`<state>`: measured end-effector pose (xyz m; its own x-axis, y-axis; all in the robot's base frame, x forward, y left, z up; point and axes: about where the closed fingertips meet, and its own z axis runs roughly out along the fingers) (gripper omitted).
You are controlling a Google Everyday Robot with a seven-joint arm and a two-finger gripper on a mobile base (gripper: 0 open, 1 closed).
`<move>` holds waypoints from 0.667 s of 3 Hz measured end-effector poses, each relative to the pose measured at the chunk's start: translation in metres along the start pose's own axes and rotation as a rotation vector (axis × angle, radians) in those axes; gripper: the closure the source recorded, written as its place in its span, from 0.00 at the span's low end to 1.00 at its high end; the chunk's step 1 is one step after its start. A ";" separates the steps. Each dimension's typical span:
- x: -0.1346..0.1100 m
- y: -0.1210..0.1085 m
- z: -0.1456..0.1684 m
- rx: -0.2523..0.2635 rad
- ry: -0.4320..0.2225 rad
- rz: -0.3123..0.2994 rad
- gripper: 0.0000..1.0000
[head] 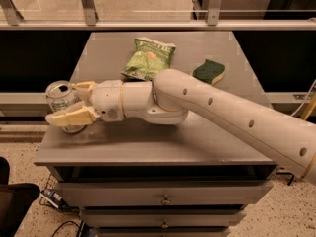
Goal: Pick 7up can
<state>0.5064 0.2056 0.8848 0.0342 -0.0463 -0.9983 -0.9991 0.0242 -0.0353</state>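
The 7up can (60,97) stands upright near the left edge of the grey table (163,142), its silver top with tab opening showing. My gripper (74,102) reaches in from the right at the end of the white arm. Its two cream fingers are open and straddle the can, one finger (85,87) behind it and one finger (69,117) in front, hiding the can's lower part. I cannot tell if the fingers touch the can.
A green crinkled chip bag (148,57) lies at the table's back middle. A green sponge (209,71) lies at the back right. The can sits close to the table's left edge. Drawers (163,199) run below the tabletop.
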 end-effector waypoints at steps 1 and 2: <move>-0.001 0.002 0.002 -0.004 -0.001 -0.001 0.65; -0.002 0.003 0.004 -0.008 -0.001 -0.002 0.88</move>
<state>0.5035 0.2094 0.8860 0.0364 -0.0455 -0.9983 -0.9992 0.0160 -0.0372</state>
